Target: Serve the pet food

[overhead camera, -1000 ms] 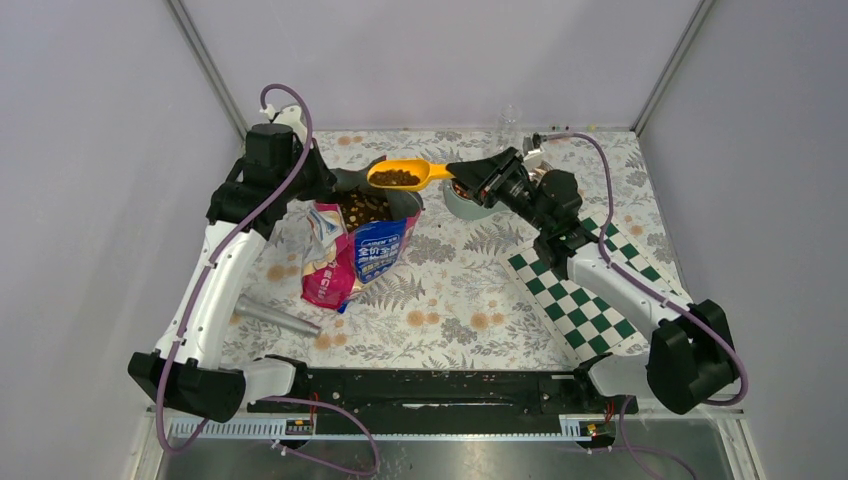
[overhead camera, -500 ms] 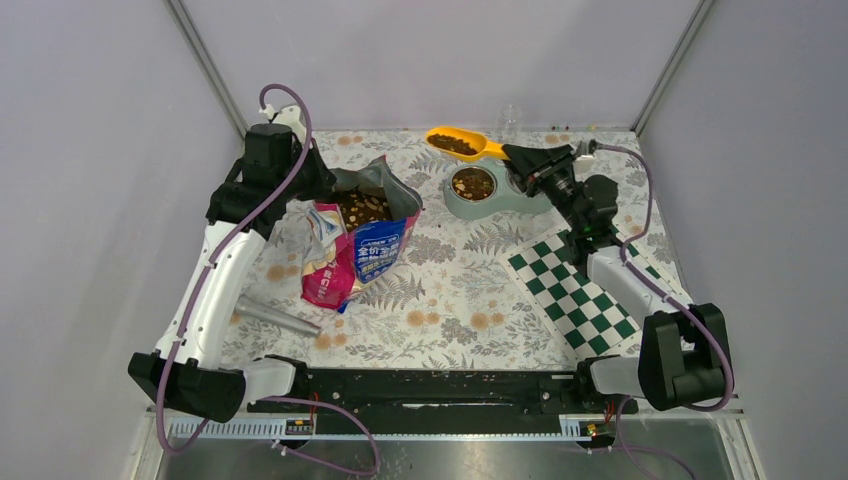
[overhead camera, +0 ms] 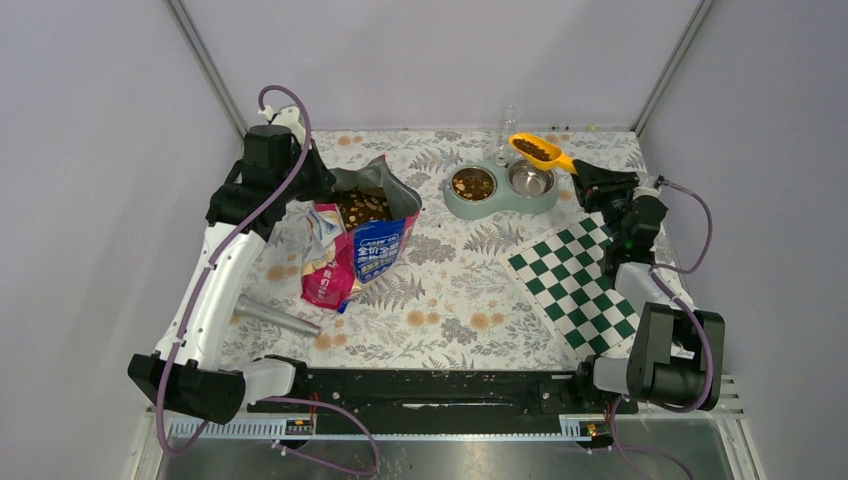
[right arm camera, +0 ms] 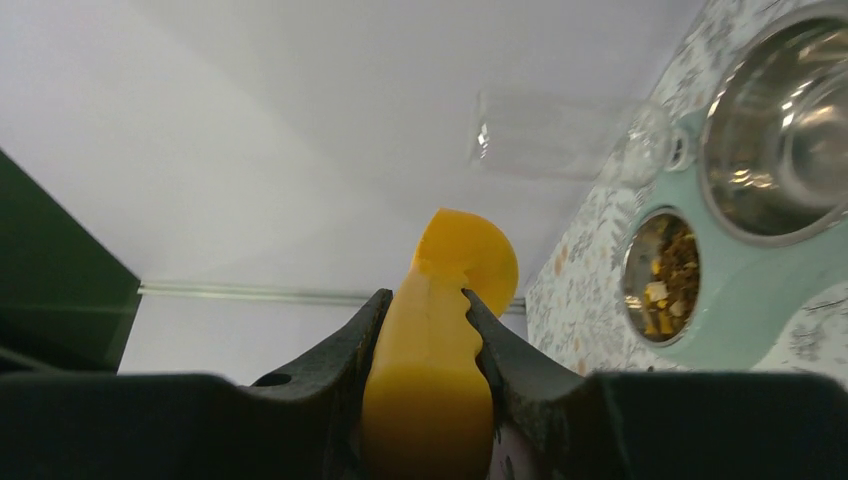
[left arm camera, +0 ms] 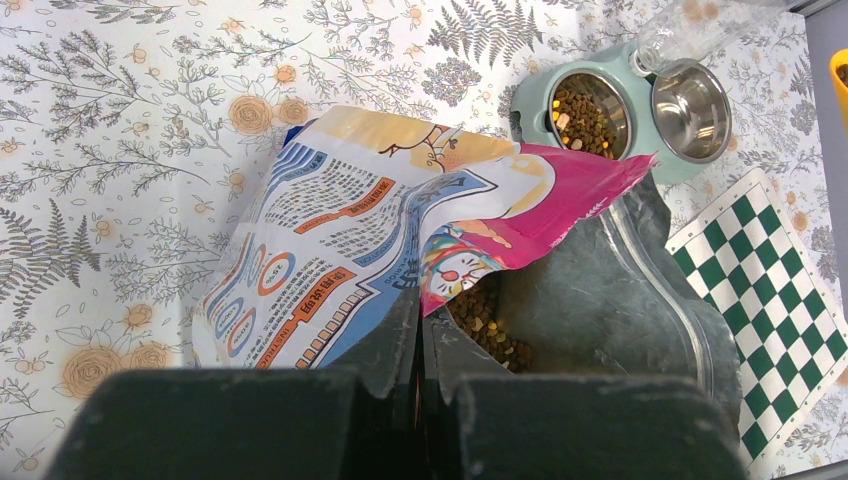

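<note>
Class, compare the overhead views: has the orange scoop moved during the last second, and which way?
Yes. The scoop went right, from over the bag, across the teal feeder, to just beyond its empty steel bowl.

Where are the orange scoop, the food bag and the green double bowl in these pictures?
orange scoop [right arm camera: 428, 370]: right wrist view, on its handle.
food bag [overhead camera: 385, 260]: top view, on its blue printed front.
green double bowl [overhead camera: 482, 210]: top view, on its front wall.

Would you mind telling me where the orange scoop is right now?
In the top view, the orange scoop is at the far right, held by the right gripper just beyond the empty steel bowl.
</note>
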